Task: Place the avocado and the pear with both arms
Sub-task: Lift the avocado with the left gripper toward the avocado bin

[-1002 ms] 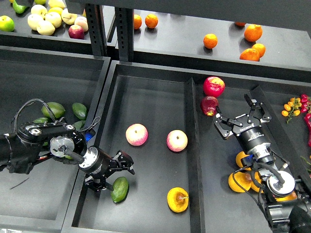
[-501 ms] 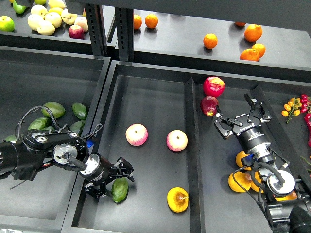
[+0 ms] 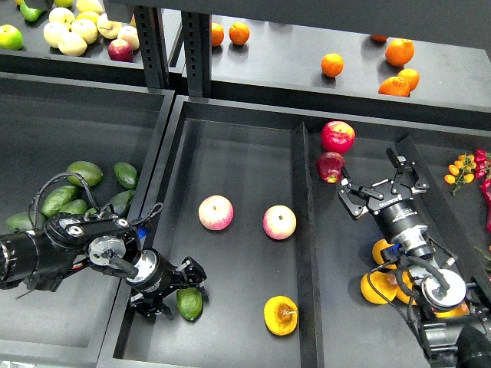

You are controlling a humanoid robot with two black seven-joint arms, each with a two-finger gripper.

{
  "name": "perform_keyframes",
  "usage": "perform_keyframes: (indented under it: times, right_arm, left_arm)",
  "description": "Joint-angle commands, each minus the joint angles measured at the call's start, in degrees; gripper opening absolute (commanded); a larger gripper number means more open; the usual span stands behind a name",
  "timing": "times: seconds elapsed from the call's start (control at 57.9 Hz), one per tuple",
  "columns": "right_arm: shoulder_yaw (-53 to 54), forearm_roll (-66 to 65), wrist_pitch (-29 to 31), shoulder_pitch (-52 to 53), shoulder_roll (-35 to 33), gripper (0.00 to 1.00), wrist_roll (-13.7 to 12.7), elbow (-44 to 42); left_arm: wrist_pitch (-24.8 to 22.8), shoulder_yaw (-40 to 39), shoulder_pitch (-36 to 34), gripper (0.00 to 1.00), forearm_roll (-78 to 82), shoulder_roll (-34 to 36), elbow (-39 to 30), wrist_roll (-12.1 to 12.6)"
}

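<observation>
The avocado (image 3: 190, 303) lies on the floor of the middle tray (image 3: 238, 161), near its front left corner. My left gripper (image 3: 175, 289) is open, its fingers spread around the avocado's left end, touching or nearly so. The pear (image 3: 281, 315), yellow-orange with a dark stem pit, lies in the same tray to the avocado's right, at the front. My right gripper (image 3: 380, 188) is open and empty over the right tray, well away from the pear and just right of a dark red apple (image 3: 331, 166).
Two pink-yellow apples (image 3: 215, 212) (image 3: 279, 222) lie mid-tray. A red apple (image 3: 337, 136) sits in the right tray. Several avocados (image 3: 84, 173) fill the left tray. Oranges (image 3: 378, 287) lie under my right arm. A raised divider (image 3: 305, 230) separates middle and right trays.
My left arm has drawn back down and to the left, its gripper staying by the avocado, which has barely shifted. The right arm and the pear have not moved.
</observation>
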Motion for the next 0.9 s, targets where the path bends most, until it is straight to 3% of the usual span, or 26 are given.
perform_keyframes:
  times: [0.0,0.052,0.259,0.397,0.656,0.881]
  right_arm:
    - [0.1,0.0,0.0,0.0,0.0,0.99,0.0,0.0]
    - [0.1,0.0,0.0,0.0,0.0,0.99,0.0,0.0]
    - [0.7,0.1,0.0,0.0,0.0,0.99,0.0,0.0]
    - [0.8,0.0,0.0,-0.1,0.0,0.99,0.0,0.0]
    - [1.4,0.1,0.0,-0.2,0.0,0.99,0.0,0.0]
    - [1.5,0.1,0.0,-0.2,0.0,0.99,0.0,0.1]
  left_arm:
    - [0.0,0.0,0.1,0.82,0.6,-0.3,0.8,0.0]
    - [0.0,0.0,0.2,0.79,0.6,-0.4,1.0,0.0]
    - [0.0,-0.4,0.3,0.49,0.7,-1.5,1.7,0.0]
    - [0.0,-2.1,1.0,0.42,3.9,-2.4,3.4,0.0]
    - [0.0,-4.5,1.9,0.38,6.6,-2.7,3.8,0.0]
    - [0.0,-6.3,-2.8,0.39,5.7,-0.6,2.7,0.0]
